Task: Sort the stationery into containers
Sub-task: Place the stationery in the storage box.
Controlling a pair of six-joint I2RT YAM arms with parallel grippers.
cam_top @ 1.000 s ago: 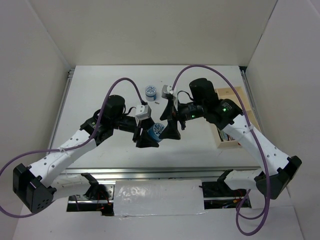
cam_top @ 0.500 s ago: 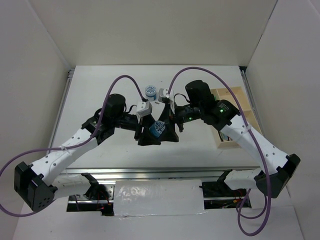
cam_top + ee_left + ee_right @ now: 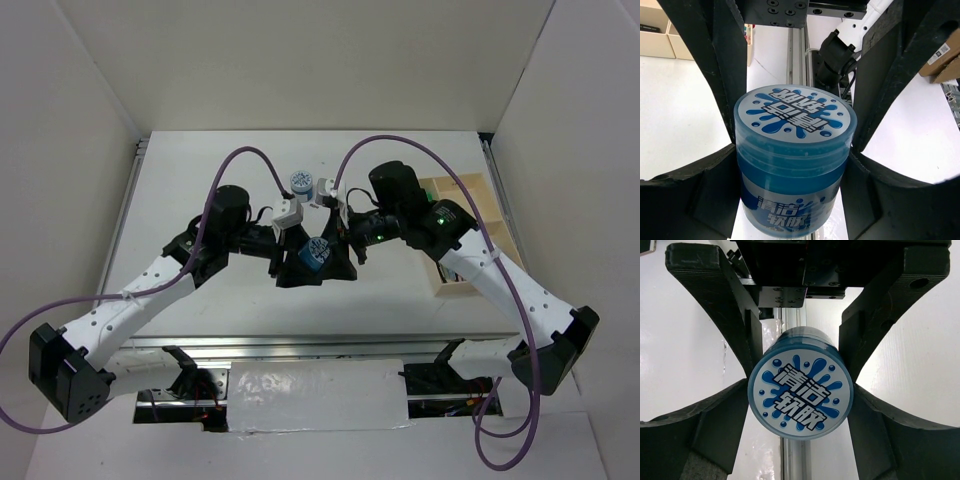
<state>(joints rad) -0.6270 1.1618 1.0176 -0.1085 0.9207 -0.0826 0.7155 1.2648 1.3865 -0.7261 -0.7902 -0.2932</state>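
Two robot arms meet well to the left of the wooden tray [image 3: 455, 289], with a round blue-and-white pot [image 3: 316, 254] caught between both sets of fingers. The left gripper [image 3: 795, 150] is clamped on the pot's sides, and the right gripper [image 3: 800, 395], reaching in from the tray's side, has its own fingers pressed against the same pot just behind the printed lid. A second pot [image 3: 300, 182] stands upright on the white table [image 3: 200, 180], also left of the tray and level with its far end, while thin pens [image 3: 462, 272] show in the tray's near compartment.
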